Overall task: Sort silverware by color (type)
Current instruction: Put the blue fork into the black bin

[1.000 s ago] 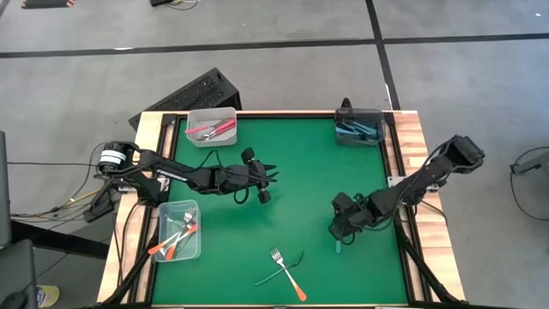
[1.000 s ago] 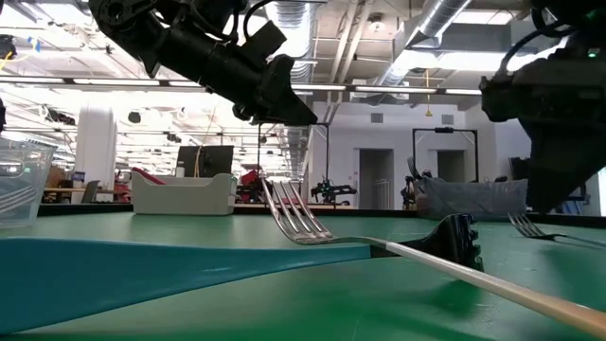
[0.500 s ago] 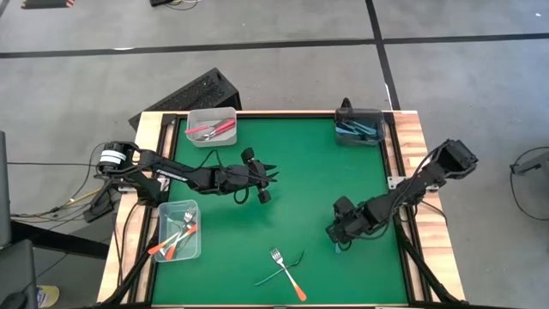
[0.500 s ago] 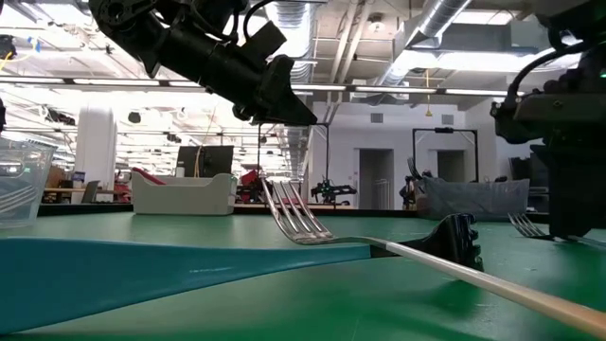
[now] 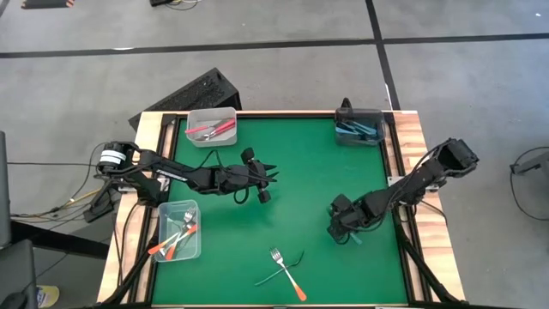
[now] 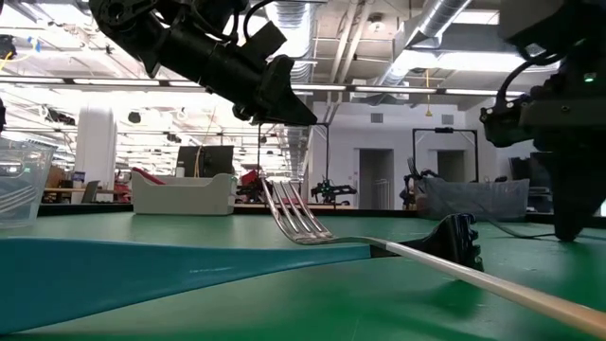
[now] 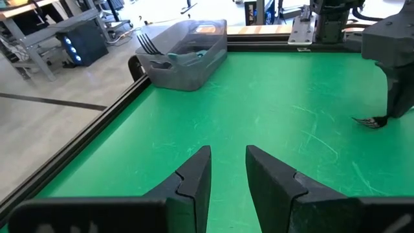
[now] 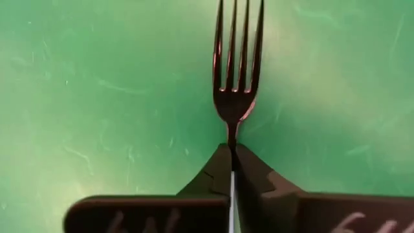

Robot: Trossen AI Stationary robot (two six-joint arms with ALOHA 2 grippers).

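My right gripper (image 8: 231, 152) points down at the green mat's right side (image 5: 345, 230) and is shut on a fork (image 8: 236, 77) with a silver head. From the left wrist view the fork's head (image 7: 369, 122) shows just under that gripper, close to the mat. My left gripper (image 7: 228, 162) hangs open over the mat's left middle (image 5: 268, 180) with nothing between its fingers. An orange-handled fork (image 5: 287, 273) and a teal utensil (image 5: 281, 271) lie crossed near the front edge. My right gripper pinches the fork between its two fingers at the neck (image 8: 231, 133), just behind the head. The fingers come from above, slanting down, and lie along the fork, whose tines point away from them. Whether the head rests on the mat, I cannot tell.
Three bins stand at the mat's edges: one with red-handled utensils at far left (image 5: 211, 127), one with teal-handled utensils at far right (image 5: 358, 127), one with orange-handled forks at near left (image 5: 178, 230). Bare mat lies between the arms.
My right gripper has sunk toward the mat and tipped more steeply down over the fork, whose teal handle showed beside it a second ago. The fork's head, seen beside the gripper in the low view before, still shows beside it, now edge-on.
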